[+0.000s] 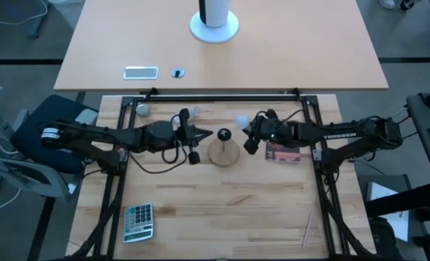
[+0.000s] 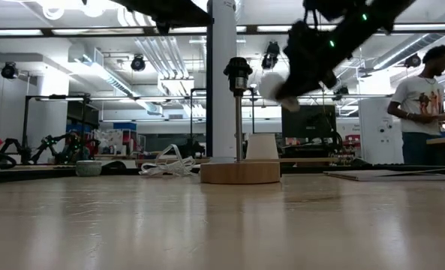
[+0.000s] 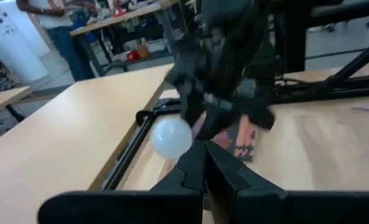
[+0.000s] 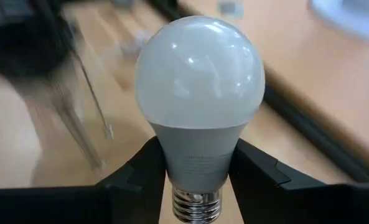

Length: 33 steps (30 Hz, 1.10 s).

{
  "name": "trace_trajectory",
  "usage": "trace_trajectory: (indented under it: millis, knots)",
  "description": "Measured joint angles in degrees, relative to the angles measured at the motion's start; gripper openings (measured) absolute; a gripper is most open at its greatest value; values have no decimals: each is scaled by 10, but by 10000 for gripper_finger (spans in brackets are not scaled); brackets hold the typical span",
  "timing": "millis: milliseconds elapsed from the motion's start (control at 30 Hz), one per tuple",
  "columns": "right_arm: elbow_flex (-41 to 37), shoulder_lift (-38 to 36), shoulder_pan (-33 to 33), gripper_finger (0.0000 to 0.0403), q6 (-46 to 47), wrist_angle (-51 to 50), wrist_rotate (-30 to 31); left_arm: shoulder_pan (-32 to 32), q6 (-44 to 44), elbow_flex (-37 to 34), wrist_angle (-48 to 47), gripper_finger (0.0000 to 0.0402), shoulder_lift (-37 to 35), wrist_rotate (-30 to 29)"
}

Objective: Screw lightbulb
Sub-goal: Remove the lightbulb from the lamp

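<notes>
The lightbulb (image 4: 198, 74) is a white frosted globe with a grey collar and a silvery screw base. My right gripper (image 1: 249, 135) is shut on it, just right of the lamp stand and above the table. The bulb also shows in the low view (image 2: 271, 86) and the high view (image 1: 240, 119). The lamp stand has a round wooden disc (image 2: 239, 172), a thin pole and a dark socket (image 2: 238, 73) on top. My left gripper (image 1: 209, 134) is shut and empty, just left of the socket, pointing at it. My right gripper pinches the bulb's grey collar (image 4: 196, 158) between its two fingers, just above the screw base (image 4: 196, 204). The bulb lies along the fingers, its globe away from the wrist and its base back between them. The fingers come from the table's right. The bulb is lifted clear, near socket height.
A small patterned box (image 1: 282, 154) lies under the right arm. A calculator (image 1: 138, 221) is at the near left, a short grey cylinder (image 1: 142, 110) at the far left, a pencil (image 1: 307, 230) at the near right. A person (image 2: 421, 97) stands in the room behind.
</notes>
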Motion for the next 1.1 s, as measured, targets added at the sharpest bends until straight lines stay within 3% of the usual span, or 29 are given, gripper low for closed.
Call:
trace_trajectory:
  millis: [433, 1100]
  knots:
    - [-172, 34, -1, 140, 117, 145, 1, -22, -6, -68, 54, 0, -65, 0]
    - [-165, 192, 8, 152, 152, 208, -27, -21, -15, -104, 90, 0, -79, -1]
